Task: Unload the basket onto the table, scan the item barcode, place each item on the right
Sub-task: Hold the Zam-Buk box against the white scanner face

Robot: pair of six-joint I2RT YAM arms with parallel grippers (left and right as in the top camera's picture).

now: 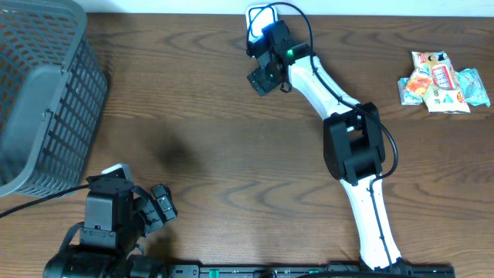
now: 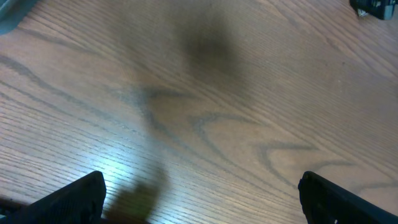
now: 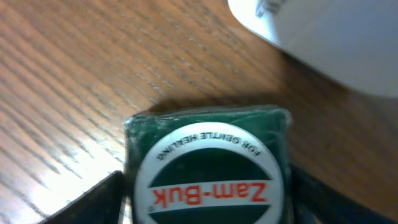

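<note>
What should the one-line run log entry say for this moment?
right claw: astride green Zam-Buk box, grip unclear | left claw: open, empty, above table | white object: near box, apart

place: mock shop checkout | cues: shopping basket, snack packets

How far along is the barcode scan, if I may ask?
Done: right tool is at the green box, fingers either side. In hand: the grasp; contact is unclear, and the box seems to rest on the table. To do: lifting and scanning. Left tool is open, empty.
</note>
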